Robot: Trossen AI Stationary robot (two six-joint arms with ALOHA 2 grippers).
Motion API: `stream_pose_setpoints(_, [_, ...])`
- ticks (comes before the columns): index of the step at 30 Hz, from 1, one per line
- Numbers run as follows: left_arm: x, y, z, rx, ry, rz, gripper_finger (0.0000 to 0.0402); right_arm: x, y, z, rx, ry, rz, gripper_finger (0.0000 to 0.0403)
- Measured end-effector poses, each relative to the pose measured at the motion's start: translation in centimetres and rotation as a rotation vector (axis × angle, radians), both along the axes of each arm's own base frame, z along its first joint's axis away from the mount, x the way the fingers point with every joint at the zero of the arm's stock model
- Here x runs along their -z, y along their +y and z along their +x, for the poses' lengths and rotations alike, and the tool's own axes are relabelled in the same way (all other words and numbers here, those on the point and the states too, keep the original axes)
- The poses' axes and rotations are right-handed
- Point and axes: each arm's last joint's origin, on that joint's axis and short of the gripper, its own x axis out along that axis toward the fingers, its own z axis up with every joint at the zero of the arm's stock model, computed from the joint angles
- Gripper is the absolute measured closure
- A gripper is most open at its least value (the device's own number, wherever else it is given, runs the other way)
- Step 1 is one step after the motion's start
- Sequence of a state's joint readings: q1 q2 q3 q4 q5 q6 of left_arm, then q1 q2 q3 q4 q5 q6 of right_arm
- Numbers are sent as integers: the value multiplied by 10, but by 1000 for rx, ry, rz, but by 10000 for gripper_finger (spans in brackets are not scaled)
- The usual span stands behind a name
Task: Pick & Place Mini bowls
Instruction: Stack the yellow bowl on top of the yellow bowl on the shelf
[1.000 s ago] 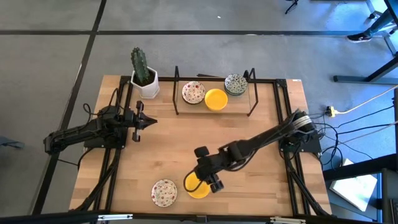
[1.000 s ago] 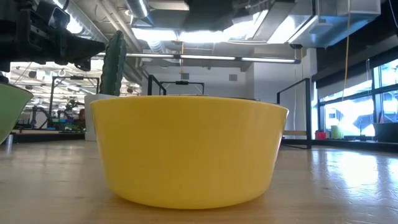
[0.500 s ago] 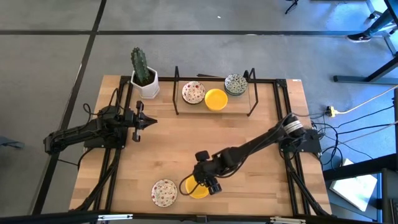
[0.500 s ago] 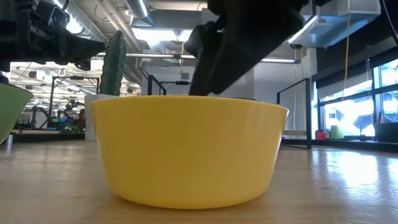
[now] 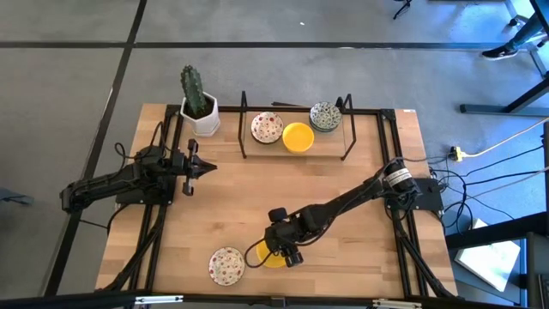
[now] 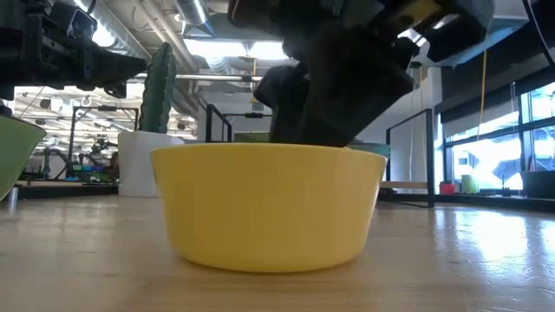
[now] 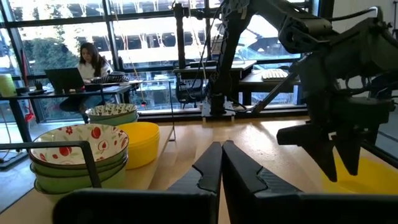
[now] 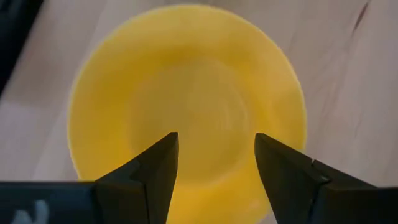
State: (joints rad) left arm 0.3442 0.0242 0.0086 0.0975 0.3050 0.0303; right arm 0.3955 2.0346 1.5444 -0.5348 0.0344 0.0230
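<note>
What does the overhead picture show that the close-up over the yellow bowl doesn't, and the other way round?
Only the overhead view shows the whole table, the cactus, the rack of bowls, a speckled bowl and the waiting left gripper at the table's left side. Only the close-up looks straight into the yellow bowl and shows the jaws open over it. Both show that bowl and the right gripper above it.

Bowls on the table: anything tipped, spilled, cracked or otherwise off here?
Nothing stands out. The yellow bowl under the open right gripper sits flat and upright, the speckled bowl beside it too, and the rack stacks look tidy.
</note>
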Motion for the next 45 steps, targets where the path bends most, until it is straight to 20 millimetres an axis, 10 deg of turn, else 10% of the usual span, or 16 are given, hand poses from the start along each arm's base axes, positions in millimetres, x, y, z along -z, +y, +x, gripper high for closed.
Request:
stream_pose_setpoints(14, [0, 0, 0, 0, 4, -1, 394, -33, 1, 9, 30, -72, -52, 192])
stream_pose_setpoints(45, [2, 2, 0, -63, 20, 6, 396, 19, -21, 21, 66, 164, -16, 199])
